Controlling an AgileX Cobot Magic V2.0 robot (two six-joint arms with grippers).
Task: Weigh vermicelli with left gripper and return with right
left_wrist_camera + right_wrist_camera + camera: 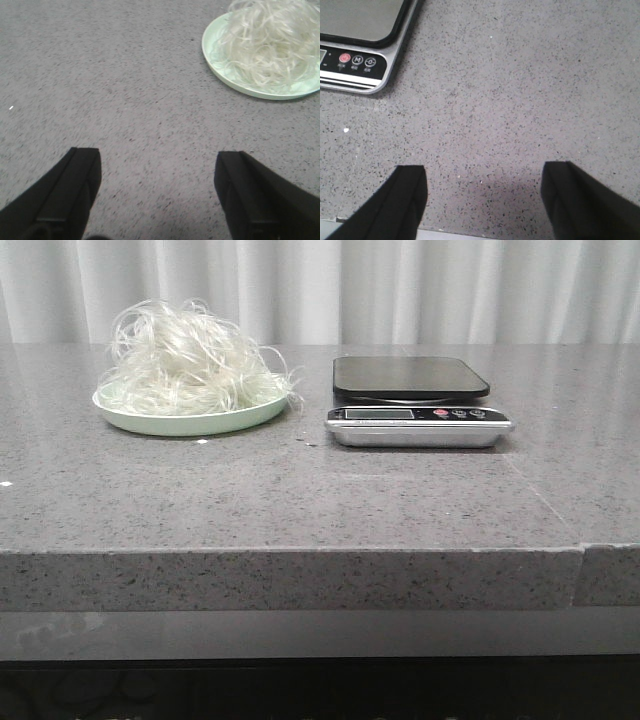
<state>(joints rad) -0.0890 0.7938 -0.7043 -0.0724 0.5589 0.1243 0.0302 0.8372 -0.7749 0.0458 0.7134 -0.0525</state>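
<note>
Vermicelli [270,42] lies apart from the wide-spread, empty left pincer [157,192].

Left gripper [157,192]: black fingers [70,190] spread wide, nothing between them, above grey speckled countertop [125,85]. Vermicelli [272,40]: whitish tangle heaped on pale green plate [212,60], well ahead of the fingertips, off to the right finger's side.

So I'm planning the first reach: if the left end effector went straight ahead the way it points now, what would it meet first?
Probably nothing but bare countertop. The left end effector is open and its line runs beside the pale green plate of vermicelli, which sits off to one side; depth is hard to judge.
</note>
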